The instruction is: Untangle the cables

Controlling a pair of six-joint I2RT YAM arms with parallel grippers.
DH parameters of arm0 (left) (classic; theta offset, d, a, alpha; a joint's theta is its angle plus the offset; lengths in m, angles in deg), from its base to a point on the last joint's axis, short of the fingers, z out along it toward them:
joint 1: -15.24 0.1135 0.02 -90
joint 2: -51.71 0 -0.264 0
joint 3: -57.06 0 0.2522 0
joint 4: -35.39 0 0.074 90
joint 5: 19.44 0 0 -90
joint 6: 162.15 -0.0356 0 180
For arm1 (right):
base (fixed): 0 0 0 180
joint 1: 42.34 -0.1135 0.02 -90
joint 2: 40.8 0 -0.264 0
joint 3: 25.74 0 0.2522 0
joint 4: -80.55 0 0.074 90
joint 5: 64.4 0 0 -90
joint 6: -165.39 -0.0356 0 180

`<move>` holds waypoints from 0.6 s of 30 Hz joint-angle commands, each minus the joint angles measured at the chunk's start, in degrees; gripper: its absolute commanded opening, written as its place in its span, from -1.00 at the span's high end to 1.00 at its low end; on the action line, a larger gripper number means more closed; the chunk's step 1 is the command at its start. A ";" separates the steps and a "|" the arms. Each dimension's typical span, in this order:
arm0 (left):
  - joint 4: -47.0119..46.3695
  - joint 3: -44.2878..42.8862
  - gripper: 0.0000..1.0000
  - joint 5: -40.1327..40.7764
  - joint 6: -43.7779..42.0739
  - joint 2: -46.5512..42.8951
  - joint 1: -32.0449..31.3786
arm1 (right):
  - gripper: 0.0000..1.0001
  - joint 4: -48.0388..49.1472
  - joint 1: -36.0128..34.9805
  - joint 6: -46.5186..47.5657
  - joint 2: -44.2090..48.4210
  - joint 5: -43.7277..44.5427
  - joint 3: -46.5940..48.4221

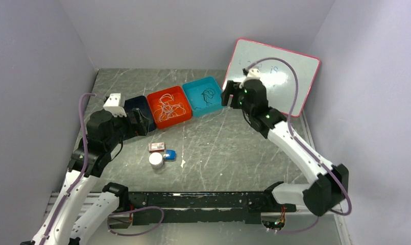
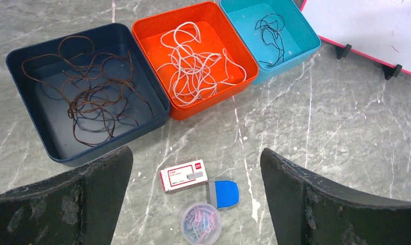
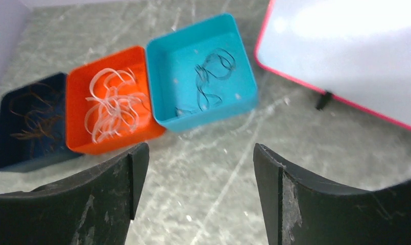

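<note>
Left claw (image 2: 195, 161) and right claw (image 3: 199, 153) both wide apart, empty, touching none of the cables (image 2: 193, 71)

From above the near edge, the top view overlooks the whole table (image 1: 228, 143); both wrist views, nearer, share the orange tray (image 2: 223, 89) by the far edge.

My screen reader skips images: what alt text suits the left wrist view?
Navy bin with brown cables, orange bin with white cables, teal bin with a black cable, in a row. The open left claw frames a small box.
</note>
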 commanded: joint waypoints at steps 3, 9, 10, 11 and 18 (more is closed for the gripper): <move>1.30 1.09 -0.99 3.34 2.26 -2.94 -0.32 | -0.88 -6.93 0.37 1.26 14.27 6.18 -12.02; 2.80 1.78 -0.99 4.77 5.08 -5.04 -0.35 | -1.00 -13.89 0.30 -3.87 26.23 8.77 -17.58; 3.13 1.53 -0.98 4.92 5.30 -5.32 -0.31 | -1.00 -14.91 0.33 -5.65 27.72 9.04 -18.22; 3.33 1.35 -0.99 4.99 5.54 -5.61 -0.38 | -1.00 -15.46 0.31 -6.36 29.45 9.11 -19.08; 3.26 2.61 -0.99 6.02 8.14 -8.85 -0.29 | -1.00 -17.52 0.30 -7.86 38.40 3.04 -23.53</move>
